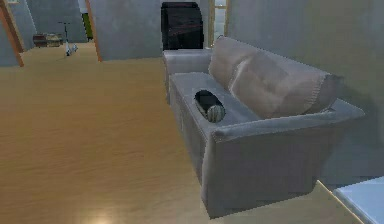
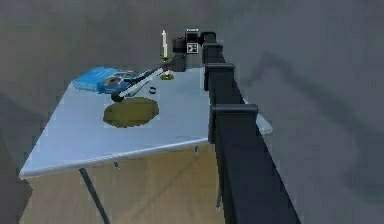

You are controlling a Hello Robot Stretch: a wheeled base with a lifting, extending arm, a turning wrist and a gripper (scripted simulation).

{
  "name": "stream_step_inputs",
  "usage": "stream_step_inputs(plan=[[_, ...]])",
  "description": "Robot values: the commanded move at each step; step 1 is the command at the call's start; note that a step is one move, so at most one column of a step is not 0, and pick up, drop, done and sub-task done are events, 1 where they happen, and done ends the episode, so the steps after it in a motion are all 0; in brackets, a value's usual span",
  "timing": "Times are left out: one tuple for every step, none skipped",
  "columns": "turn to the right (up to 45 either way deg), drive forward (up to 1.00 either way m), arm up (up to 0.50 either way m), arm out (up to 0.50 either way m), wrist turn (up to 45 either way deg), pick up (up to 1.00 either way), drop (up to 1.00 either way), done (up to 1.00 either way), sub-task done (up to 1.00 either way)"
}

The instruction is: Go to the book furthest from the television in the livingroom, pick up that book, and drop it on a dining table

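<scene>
In the arm side view the arm (image 2: pixel 232 120) reaches out over the right part of a pale table (image 2: pixel 70 140). The gripper (image 2: pixel 178 52) is at the table's far edge, just beside a white candle (image 2: pixel 164 42). With the candle so close, I cannot tell how its fingers are set or whether it holds anything. The blue book (image 2: pixel 100 78) lies flat on the far left of the table, left of the gripper's body, with the fingers reaching to its right end. Between them slants a gripper finger with a dark tip. Nearer lies a round olive mat (image 2: pixel 132 112). The forward view shows a grey sofa (image 1: pixel 270 130) on a wooden floor.
</scene>
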Motion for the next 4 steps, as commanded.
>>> stream_step_inputs(plan=[[0.0,0.0,0.0,0.0,45.0,0.0,0.0,0.0,0.0],[0.0,0.0,0.0,0.0,15.0,0.0,0.0,0.0,0.0],[0.0,0.0,-0.24,0.0,0.0,0.0,0.0,0.0,0.0],[0.0,0.0,0.0,0.0,0.0,0.0,1.0,0.0,0.0]])
